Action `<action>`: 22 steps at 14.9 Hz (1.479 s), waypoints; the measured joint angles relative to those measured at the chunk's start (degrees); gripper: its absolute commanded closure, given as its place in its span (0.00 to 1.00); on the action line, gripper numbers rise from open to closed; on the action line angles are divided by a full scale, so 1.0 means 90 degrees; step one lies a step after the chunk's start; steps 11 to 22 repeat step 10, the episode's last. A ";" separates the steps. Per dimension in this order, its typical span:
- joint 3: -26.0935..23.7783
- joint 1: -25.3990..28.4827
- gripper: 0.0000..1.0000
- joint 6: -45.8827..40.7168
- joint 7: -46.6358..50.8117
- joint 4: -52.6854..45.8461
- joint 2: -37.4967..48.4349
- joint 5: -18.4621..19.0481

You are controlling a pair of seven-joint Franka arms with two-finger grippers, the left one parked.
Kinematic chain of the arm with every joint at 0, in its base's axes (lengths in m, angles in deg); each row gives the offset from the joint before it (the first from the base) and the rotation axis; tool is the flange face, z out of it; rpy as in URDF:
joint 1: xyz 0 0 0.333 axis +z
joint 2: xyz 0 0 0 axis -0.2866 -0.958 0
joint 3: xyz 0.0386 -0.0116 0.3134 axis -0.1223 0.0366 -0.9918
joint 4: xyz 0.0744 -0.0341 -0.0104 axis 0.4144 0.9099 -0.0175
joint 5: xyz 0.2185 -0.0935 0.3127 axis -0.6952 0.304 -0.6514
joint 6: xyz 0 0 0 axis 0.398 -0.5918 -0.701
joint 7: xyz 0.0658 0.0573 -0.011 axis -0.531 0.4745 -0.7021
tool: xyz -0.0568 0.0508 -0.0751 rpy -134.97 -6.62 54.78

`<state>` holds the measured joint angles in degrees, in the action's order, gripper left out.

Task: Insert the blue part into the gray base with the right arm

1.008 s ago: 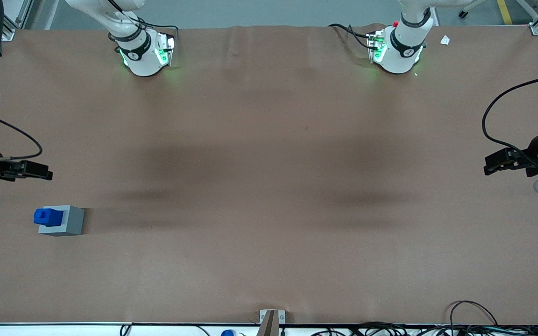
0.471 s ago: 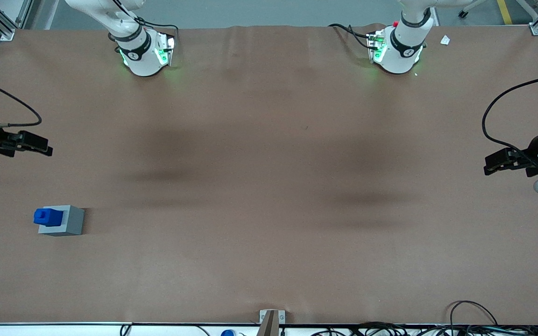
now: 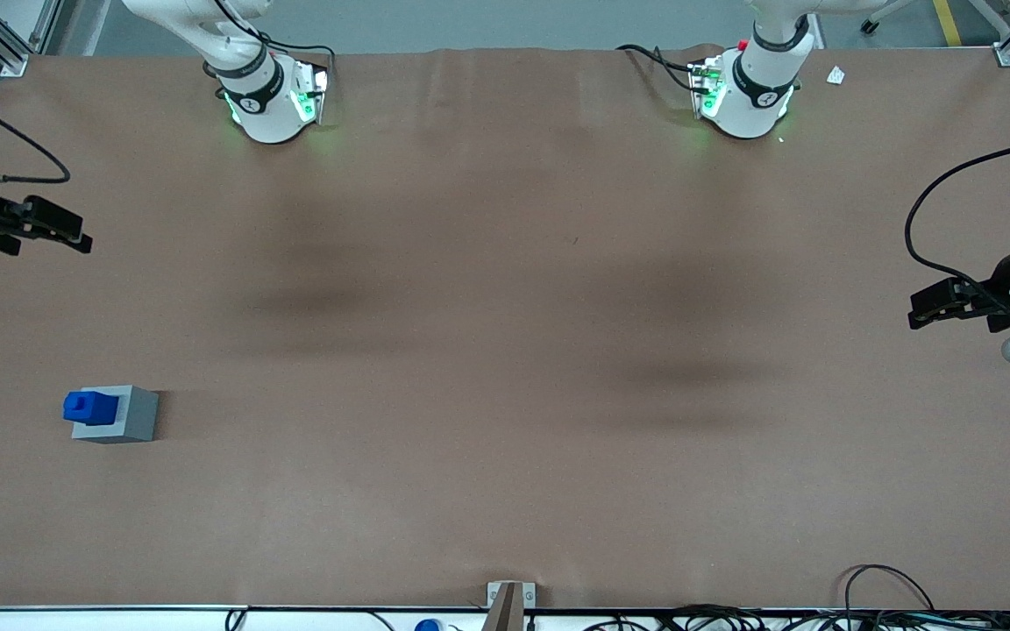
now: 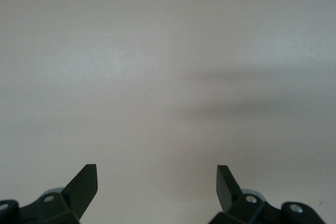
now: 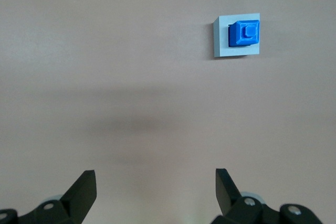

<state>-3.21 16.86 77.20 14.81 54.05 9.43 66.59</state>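
The blue part sits in the top of the gray base, stud up, toward the working arm's end of the table and near the front camera. Both also show in the right wrist view, the blue part seated in the gray base. My right gripper hangs over the table at the working arm's end, farther from the front camera than the base and well apart from it. In the right wrist view the gripper is open and empty, with bare table between its fingers.
The brown table stretches toward the parked arm's end. The two arm bases stand at the table's edge farthest from the front camera. Cables lie at the near edge toward the parked arm's end.
My right gripper has drawn away from the gray base, moving farther from the front camera. The blue part and the gray base have not moved.
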 measured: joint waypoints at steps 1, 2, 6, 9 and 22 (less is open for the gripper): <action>-0.0008 0.0024 0.00 -0.0007 0.0005 0.0089 0.0117 0.0000; -0.0013 0.0075 0.00 -0.0039 0.0065 0.0141 0.0215 0.0000; -0.0037 0.0444 0.00 -0.0158 0.0379 0.0050 0.0402 0.0005; -0.0026 0.0510 0.00 -0.0198 0.0450 -0.0076 0.0414 0.0005; -0.0009 0.0510 0.00 -0.0198 0.0450 -0.0098 0.0414 0.0006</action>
